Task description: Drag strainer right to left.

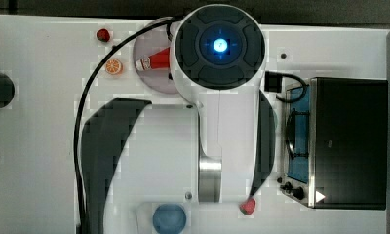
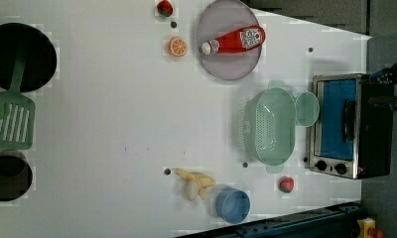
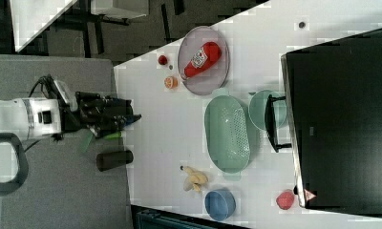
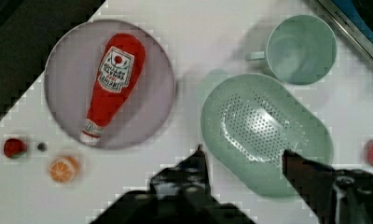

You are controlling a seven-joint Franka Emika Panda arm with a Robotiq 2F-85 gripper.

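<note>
The light was bright and even, and the flat white table (image 2: 112,124) looked almost washed out. In the top view, big dark curved parts of the robot arm (image 1: 222,122) showed beside its white ones, and a small blue light (image 1: 221,45) glowed on top of it. All the pictures looked blocky and a bit soft. In the wrist view the black gripper (image 4: 243,156) was blurry, and the mint-green oval plastic strainer (image 4: 264,126) had small shiny spots.

I work in a robot lab staged as a toy kitchen: my white desk (image 2: 112,124) carries a small toaster oven (image 2: 343,126), a plush ketchup bottle (image 2: 233,40) on a plate (image 2: 206,64), toy fruit such as a banana (image 2: 194,182), and grey flooring (image 3: 60,191) lies beside it.
</note>
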